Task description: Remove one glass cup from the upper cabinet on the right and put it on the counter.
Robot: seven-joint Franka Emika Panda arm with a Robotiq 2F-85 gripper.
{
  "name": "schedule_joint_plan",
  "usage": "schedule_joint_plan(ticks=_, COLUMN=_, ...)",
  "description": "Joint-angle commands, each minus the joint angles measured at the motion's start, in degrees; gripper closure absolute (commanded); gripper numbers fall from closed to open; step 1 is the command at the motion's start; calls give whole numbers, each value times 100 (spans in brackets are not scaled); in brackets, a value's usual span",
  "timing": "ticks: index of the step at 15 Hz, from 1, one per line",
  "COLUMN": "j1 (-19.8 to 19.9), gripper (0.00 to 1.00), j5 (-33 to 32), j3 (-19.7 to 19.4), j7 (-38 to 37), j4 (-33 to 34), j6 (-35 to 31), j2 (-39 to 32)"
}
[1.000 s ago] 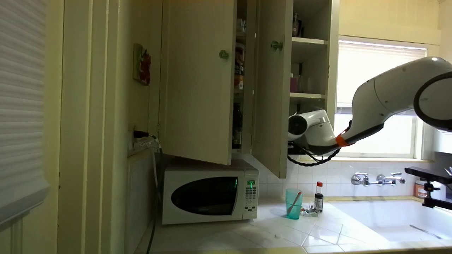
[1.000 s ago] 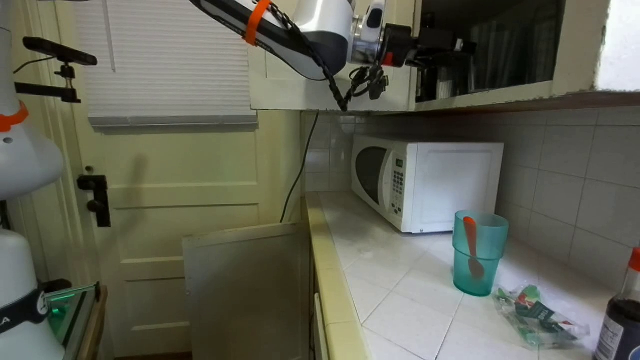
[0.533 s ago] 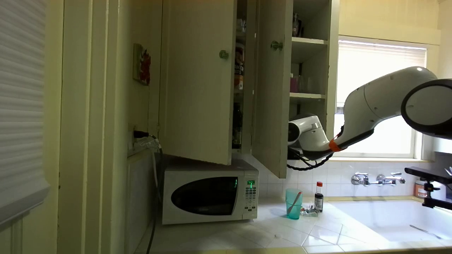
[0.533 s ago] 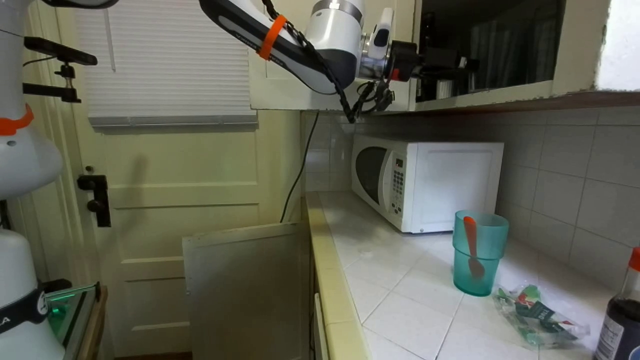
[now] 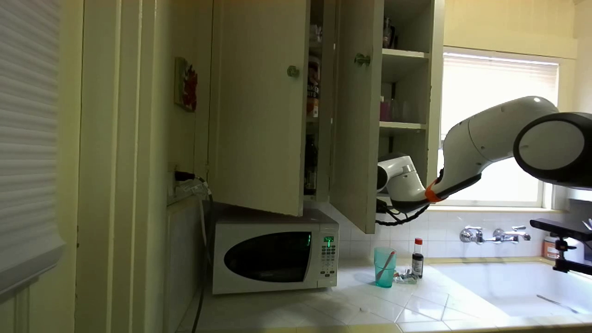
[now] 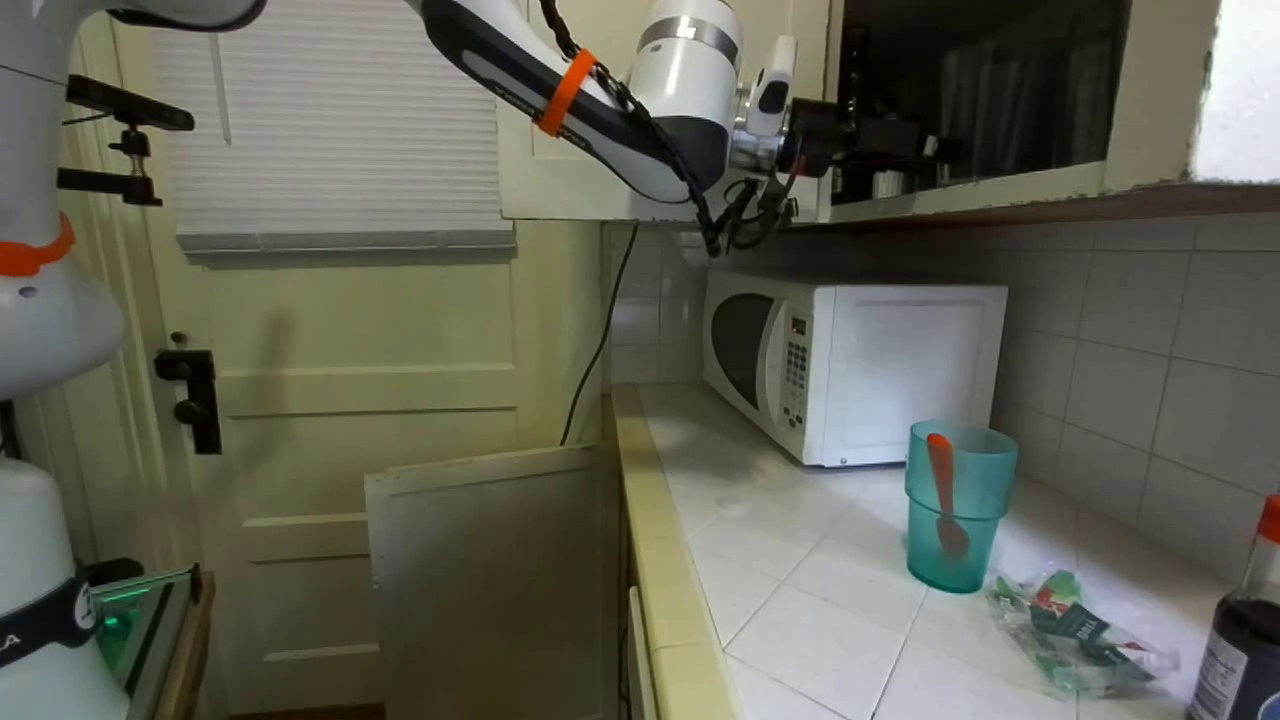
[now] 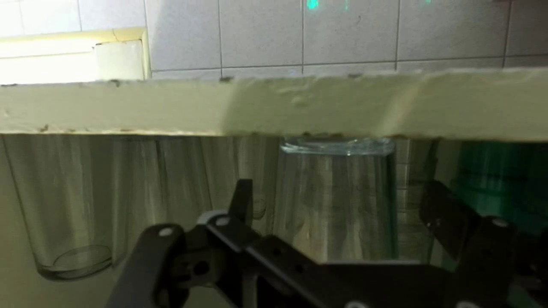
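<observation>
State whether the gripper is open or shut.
Open: in the wrist view the gripper stands wide, with gaps visible on either side of the glass cup.

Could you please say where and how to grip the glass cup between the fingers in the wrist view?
Probably grip the glass cup by opposite walls, clear of the cream rail, from in front of the upper cabinet: they look nearly straight, no handle shows, and the open gripper faces them.
</observation>
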State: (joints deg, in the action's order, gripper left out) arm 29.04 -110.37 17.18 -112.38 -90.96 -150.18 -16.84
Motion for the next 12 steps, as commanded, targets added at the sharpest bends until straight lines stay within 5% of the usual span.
schedule_joint_plan(ticks=1, j1=-1, gripper=0, j5=0, j3=0, j7=5, j4=21, j6=0, j2=-26)
schedule_joint_plan(ticks=12, j1=-112, gripper=0, j5=-705, j3=14, j7=-530, j4=426, j6=45, j2=-359)
